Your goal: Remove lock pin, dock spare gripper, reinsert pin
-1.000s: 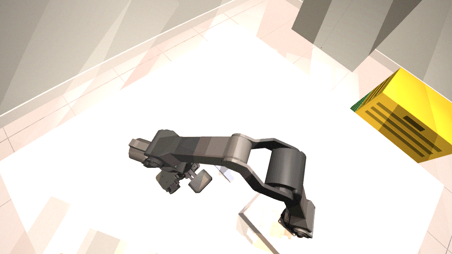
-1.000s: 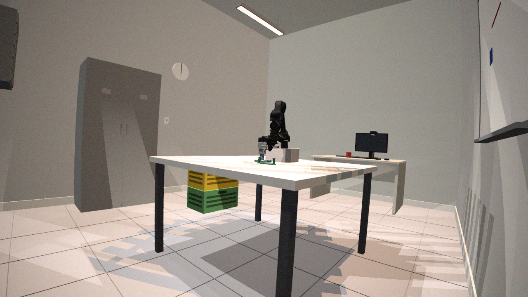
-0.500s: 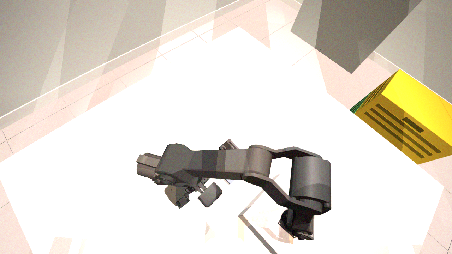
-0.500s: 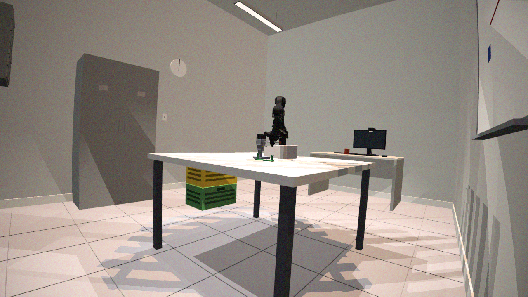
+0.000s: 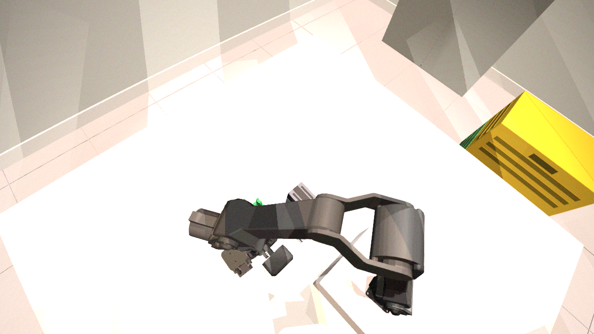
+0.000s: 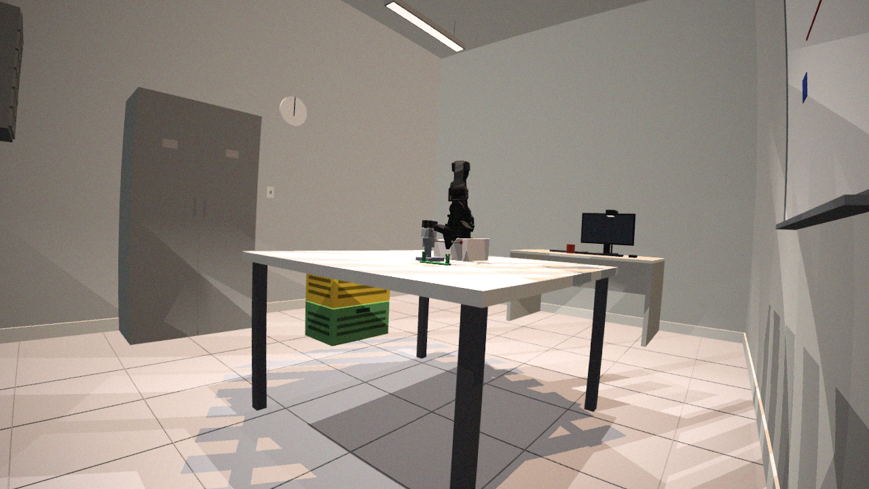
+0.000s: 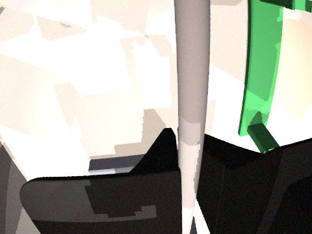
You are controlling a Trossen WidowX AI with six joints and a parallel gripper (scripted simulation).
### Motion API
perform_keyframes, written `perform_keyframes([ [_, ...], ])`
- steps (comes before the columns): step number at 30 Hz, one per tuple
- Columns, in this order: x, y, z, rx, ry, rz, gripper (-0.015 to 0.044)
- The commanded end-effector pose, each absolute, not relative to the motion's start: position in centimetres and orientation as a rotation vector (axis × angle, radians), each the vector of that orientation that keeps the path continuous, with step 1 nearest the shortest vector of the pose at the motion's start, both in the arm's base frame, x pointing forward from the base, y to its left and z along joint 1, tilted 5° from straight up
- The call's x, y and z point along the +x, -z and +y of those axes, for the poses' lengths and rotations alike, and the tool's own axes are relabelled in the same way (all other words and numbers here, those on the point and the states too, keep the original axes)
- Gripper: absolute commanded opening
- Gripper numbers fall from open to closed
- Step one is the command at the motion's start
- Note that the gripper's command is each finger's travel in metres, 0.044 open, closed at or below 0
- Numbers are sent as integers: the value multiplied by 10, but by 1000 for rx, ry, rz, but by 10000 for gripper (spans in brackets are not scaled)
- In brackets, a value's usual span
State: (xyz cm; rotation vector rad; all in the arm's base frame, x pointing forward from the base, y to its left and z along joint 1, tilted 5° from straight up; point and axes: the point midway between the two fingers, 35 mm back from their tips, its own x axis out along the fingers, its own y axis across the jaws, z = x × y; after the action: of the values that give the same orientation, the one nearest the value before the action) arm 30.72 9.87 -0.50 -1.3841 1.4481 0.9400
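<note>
My gripper [image 5: 258,254] [image 6: 450,244] [image 7: 174,135] is shut on the lock pin [image 7: 193,71], whose grey shaft crosses the wrist view from top to bottom. The pin's small red end [image 6: 460,242] shows beside the arm. A grey upright [image 6: 428,245] with a dark top stands just left of the gripper in the exterior view; I cannot tell which part is the mount and which the spare gripper. A slotted grey block [image 5: 300,192] shows behind the forearm. Whether the pin touches the socket is hidden.
A green stand [image 5: 257,202] [image 6: 434,263] [image 7: 264,65] with small posts lies low on the table [image 5: 124,174] [image 6: 364,267], right of the pin in the wrist view. A pale plate edge [image 7: 114,163] shows behind the left finger. A white box [image 6: 476,250] stands near the arm's base.
</note>
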Motion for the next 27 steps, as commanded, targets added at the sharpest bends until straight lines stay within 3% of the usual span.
perform_keyframes([
  [1, 305, 19, 97, -1382, -948, 1456, 0],
  [27, 304, 17, 79, -1380, -949, 1457, 0],
])
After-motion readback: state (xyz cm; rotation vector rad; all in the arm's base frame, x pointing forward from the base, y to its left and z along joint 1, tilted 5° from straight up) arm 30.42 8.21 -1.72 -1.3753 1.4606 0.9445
